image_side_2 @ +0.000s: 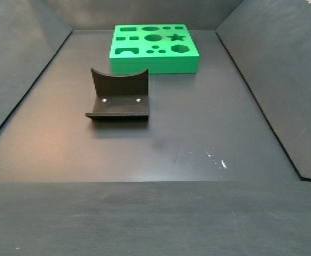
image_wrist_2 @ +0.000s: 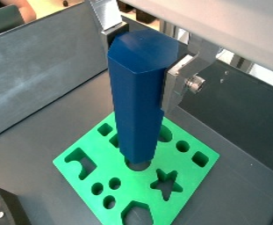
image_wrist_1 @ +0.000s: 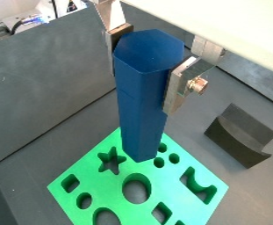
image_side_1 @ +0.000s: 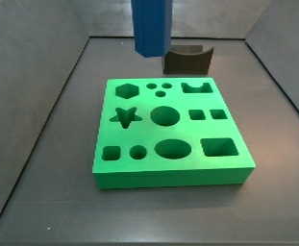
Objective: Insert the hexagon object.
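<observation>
The gripper point(image_wrist_1: 150, 61) clamps its fingers point(image_wrist_1: 181, 86) on the hexagon object point(image_wrist_1: 142, 97) — the blue bar hangs upright above the green block point(image_side_1: 171, 135), clear of its holes.

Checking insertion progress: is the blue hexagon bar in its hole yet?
Not yet. The hexagon object hangs upright above the green block in a side view, gripped by the tool.

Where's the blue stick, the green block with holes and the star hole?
hexagon object point(image_wrist_2: 139, 97), a wrist view, front face, held by the gripper point(image_wrist_2: 147, 54).
green block point(image_side_1: 178, 171), a side view, front wall.
star hole point(image_side_1: 126, 117), a side view, its middle.
</observation>
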Tool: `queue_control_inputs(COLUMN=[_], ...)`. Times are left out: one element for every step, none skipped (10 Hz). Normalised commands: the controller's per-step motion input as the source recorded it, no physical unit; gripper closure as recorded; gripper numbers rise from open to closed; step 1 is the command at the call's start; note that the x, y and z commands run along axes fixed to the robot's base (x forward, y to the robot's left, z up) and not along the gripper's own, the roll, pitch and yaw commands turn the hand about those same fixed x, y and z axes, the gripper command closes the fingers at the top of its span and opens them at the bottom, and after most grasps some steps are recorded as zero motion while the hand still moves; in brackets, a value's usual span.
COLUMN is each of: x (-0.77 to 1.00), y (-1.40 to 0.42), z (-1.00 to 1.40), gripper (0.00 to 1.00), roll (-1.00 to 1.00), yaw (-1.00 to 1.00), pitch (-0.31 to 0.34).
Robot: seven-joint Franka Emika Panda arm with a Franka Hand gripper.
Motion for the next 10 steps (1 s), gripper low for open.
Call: queue_control_inputs(x=[-0.01,-0.15,-0.10,-0.11,-0.19,-0.17,-0.16,-0.07,-0.01,0.00], y=[0.00,0.40,0.59,0.51,0.07,0.01,0.00,0.00,0.09,0.14], z=[0.00,-0.34,-0.55,-0.85,-0.79,-0.74,-0.73,-0.63,-0.53,-0.37], gripper=[1.00,1.00,1.00,1.00,1.00,1.00,1.00,1.00,1.00,1.00], roll=[0.00,0.22,0.18,-0.01,0.00,0.00,0.00,-0.04,-0.06,-0.09], yaw=[0.00,-0.06,-0.02,-0.50,-0.95,-1.00,-1.00,-0.96,-0.84,-0.72], pitch=[0.000,-0.003,-0.043,0.000,0.000,0.000,0.000,-0.050,-0.033,-0.083])
